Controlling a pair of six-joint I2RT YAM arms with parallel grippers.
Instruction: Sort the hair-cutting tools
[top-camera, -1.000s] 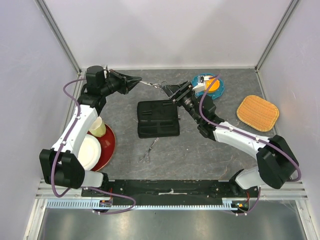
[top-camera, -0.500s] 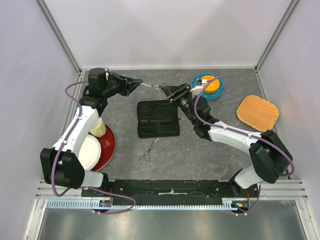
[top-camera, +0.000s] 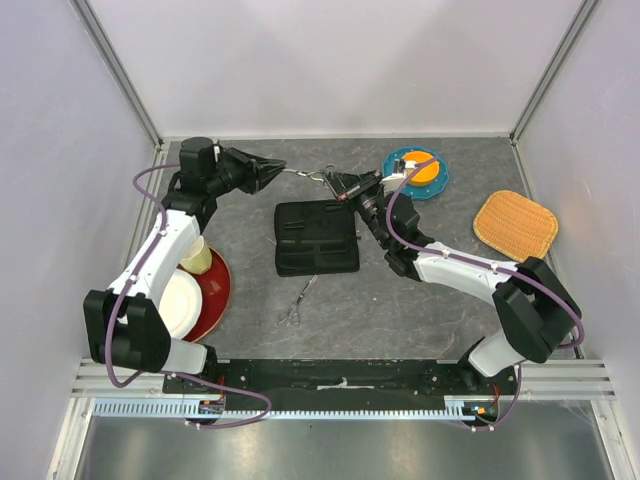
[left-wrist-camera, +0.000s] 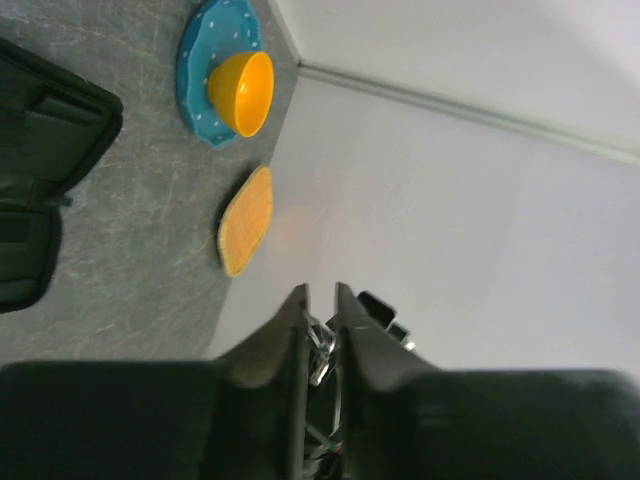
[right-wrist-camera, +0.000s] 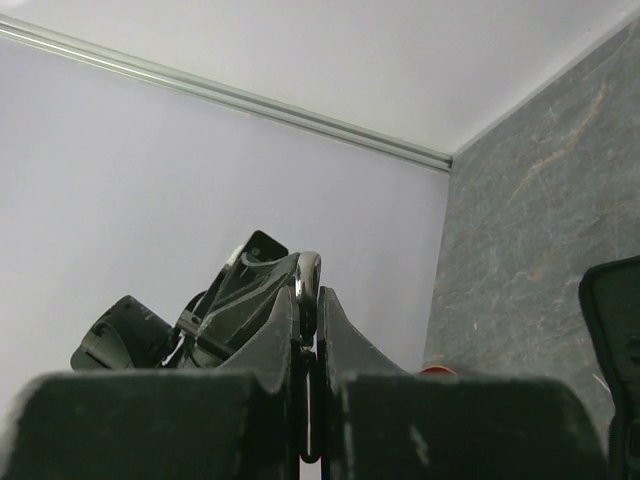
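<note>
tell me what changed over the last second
The right gripper moved left and shut on the scissors that the left gripper holds out. The left gripper began to open; the black case and second scissors did not move.

This is looking like a robotics lab's test cell. Pale panel walls (top-camera: 330, 60) and aluminium posts (top-camera: 115, 65) are boxing in a grey stone-patterned tabletop (top-camera: 420, 310). A black folding case (top-camera: 316, 238) is lying mid-table. Nearer than it, a metal mounting rail (top-camera: 340, 375) is carrying the left arm (top-camera: 150, 260) and right arm (top-camera: 470, 272), with cables looping along them. Household props are sitting around the case: stacked plates (top-camera: 215, 290) and a yellow cup (top-camera: 195, 255) to its left, an orange bowl (top-camera: 424, 168) and a woven mat (top-camera: 515, 226) to its right.
</note>
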